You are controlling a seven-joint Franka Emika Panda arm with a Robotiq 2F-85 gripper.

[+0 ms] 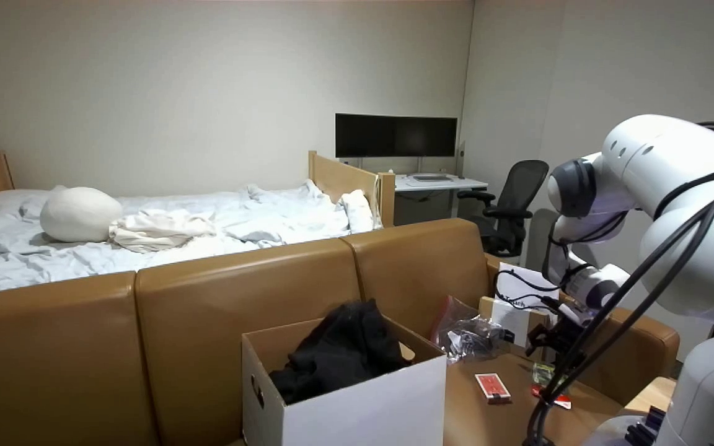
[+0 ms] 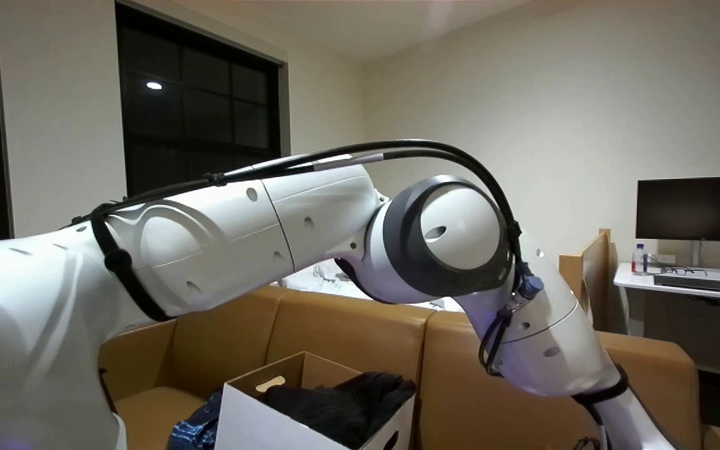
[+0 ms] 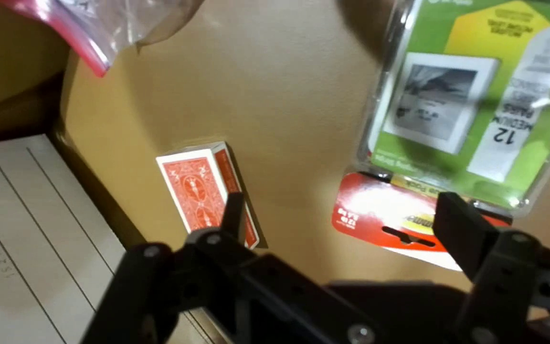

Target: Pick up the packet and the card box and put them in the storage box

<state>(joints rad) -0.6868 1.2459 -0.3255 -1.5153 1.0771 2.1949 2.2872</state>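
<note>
"Any writing near the pincer (image 3: 344,212)?"

"Ahead and right in the wrist view, on the clear plastic packet with green card and a red header (image 3: 466,157): '12 MEDIUM PAIRS' and 'INCLUDES PICTURE LEVEL', upside down; the header says '12 lb 5.4 kg'. Glare blurs the rest."

"Elsewhere?"

"Behind the pincer in an exterior view, an upright white box (image 1: 509,319) bears black letters, perhaps 'Touch'. Left of the pincer, a white cardboard panel ruled with black lines (image 3: 17,200) has faint digits, too small to be sure of."

"What's in the way?"

"Black cloth (image 1: 344,353) fills much of the large white cardboard carton (image 1: 363,415), well left of the pincer. Black cables (image 1: 546,401) cross before the packet; a clear plastic bag with a red strip (image 3: 117,19) lies ahead and left."

"And the jaws?"

"Spread wide, the header's edge showing between the tips."

"The card box?"

"Small, flat, red-and-white patterned (image 3: 194,191), on the tan leather seat (image 3: 280,110) just left, partly hidden by a finger."
</note>
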